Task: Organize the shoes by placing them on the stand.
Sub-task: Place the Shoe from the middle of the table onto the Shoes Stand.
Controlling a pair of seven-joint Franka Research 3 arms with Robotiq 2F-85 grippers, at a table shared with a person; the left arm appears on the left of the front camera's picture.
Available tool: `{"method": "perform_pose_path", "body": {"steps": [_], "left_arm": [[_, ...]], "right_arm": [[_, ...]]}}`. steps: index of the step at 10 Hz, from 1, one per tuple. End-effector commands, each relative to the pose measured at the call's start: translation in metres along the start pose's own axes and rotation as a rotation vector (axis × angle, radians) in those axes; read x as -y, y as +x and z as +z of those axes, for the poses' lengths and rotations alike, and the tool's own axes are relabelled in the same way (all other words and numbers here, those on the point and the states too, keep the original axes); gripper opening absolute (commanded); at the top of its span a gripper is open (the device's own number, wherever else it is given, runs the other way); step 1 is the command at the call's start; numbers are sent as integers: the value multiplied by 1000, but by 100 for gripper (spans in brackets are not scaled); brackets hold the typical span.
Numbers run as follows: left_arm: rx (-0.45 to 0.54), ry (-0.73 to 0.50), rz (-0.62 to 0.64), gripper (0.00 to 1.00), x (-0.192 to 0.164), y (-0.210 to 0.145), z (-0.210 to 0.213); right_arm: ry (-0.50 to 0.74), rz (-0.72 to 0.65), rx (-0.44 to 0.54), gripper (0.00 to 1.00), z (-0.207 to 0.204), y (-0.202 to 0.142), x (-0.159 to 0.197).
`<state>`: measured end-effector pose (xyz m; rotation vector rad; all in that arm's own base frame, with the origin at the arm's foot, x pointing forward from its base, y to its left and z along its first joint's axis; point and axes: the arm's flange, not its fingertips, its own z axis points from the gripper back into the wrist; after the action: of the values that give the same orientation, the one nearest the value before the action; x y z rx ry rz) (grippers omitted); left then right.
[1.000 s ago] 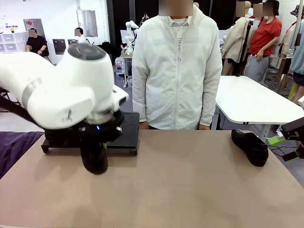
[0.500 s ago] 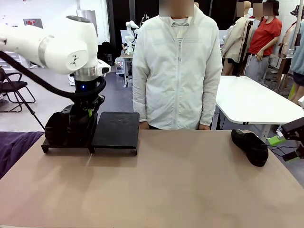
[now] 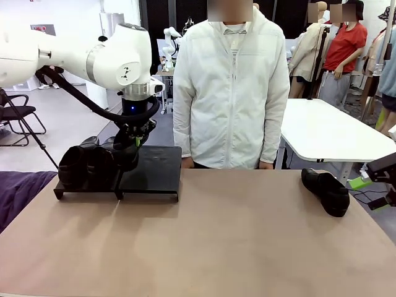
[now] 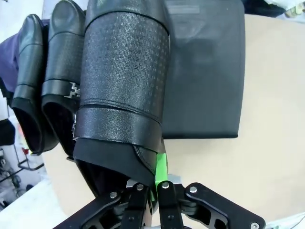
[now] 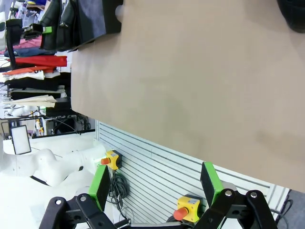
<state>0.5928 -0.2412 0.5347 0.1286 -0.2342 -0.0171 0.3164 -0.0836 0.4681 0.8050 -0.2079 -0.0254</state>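
Two shoes [image 3: 80, 166] sit on the stand [image 3: 154, 168] just left of the left claw [image 3: 133, 143], which is clamped on the rim of a third shoe [image 4: 124, 86] over the stand. Further right, the right claw [image 5: 155, 183] gapes wide, with the fourth shoe [image 3: 326, 190] near it on the table [image 3: 216, 247].

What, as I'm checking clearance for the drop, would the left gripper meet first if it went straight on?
The left gripper is shut on a shoe, so that shoe would likely land first on the stand, beside the shoes already there; depth is unclear.
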Motion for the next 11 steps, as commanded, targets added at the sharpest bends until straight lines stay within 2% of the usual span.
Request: {"method": "perform_pose_path", "body": {"steps": [1,3,4,8,9,11], "left_arm": [[20,-4,11,0,-16,-3,10],[1,2,3,0,-2,1,0],[3,14,56,0,4,-2,-14],[141,1,117,0,13,7,-50],[148,21,145,0,14,8,-55],[140,65,117,0,14,13,-68]], "right_arm": [[17,-8,6,100,1,0,-3],[17,-8,6,100,1,0,-3],[17,-8,6,100,1,0,-3],[17,-8,6,100,1,0,-3],[17,-8,6,100,1,0,-3],[17,-8,6,100,1,0,-3]]}}
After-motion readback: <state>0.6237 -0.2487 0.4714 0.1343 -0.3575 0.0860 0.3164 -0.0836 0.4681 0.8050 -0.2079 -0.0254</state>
